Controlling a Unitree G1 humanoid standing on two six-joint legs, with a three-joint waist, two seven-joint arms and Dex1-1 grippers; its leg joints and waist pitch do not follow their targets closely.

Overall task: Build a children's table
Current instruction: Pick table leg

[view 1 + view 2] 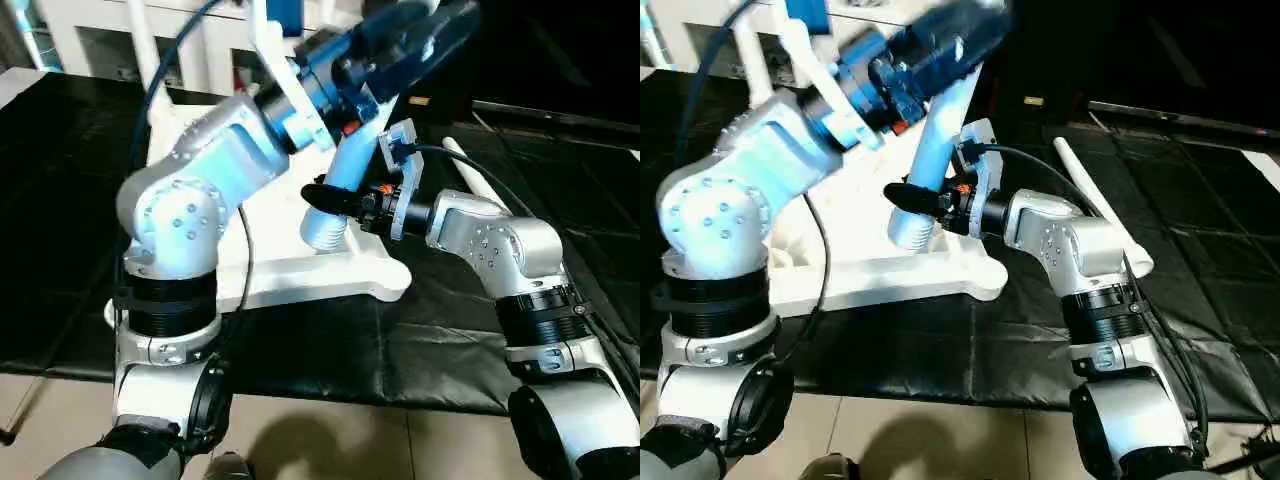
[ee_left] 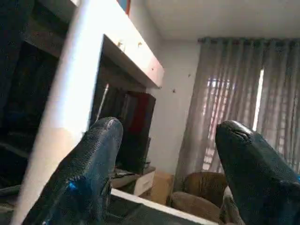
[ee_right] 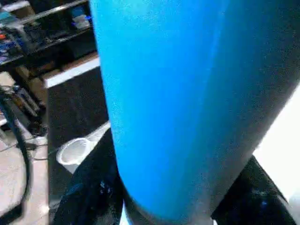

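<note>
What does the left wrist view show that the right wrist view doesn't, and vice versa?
Left wrist view: the left claw open with nothing between its fingers, curtains, a sofa and a white cabinet.
Right wrist view: the right claw clamped round the upright leg, and a spare leg lying on the black mat.
Both: what looks like the same upright leg. In the left wrist view it runs beside one finger, not between the two.
</note>
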